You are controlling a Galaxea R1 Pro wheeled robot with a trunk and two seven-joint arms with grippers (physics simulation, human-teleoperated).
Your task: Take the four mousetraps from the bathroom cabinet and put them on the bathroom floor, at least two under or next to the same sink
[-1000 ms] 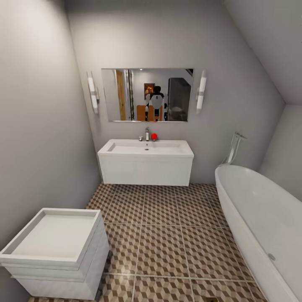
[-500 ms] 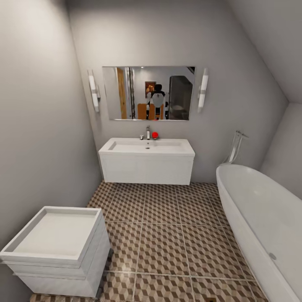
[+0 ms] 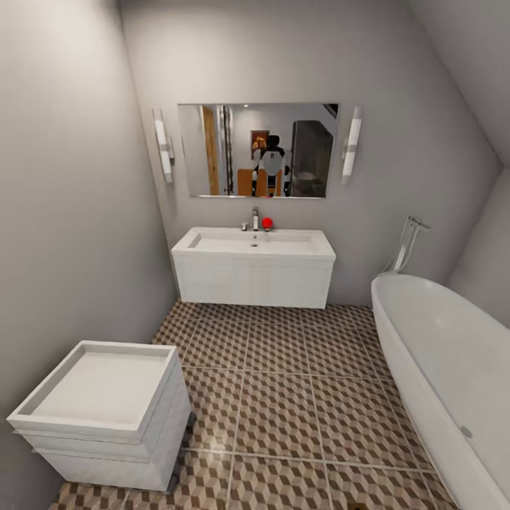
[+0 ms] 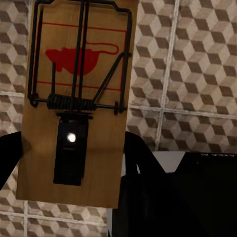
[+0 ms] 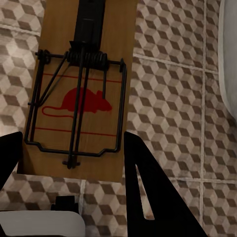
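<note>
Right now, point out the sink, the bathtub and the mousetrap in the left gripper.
sink (image 3: 212, 243), head view, basin rim.
bathtub (image 3: 425, 333), head view, inner wall.
mousetrap (image 4: 111, 153), left wrist view, bare wooden base.

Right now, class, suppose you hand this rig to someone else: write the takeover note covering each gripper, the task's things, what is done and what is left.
Left gripper: shut on a mousetrap, held over the bathroom floor.
Right gripper: shut on a second mousetrap, also above the tiles.
Sink stands straight ahead on the far wall, bathtub at the right, toilet near left.
Done: two traps in hand, inside the bathroom.
Left: set both by the sink; no trap seen on the floor yet.
</note>
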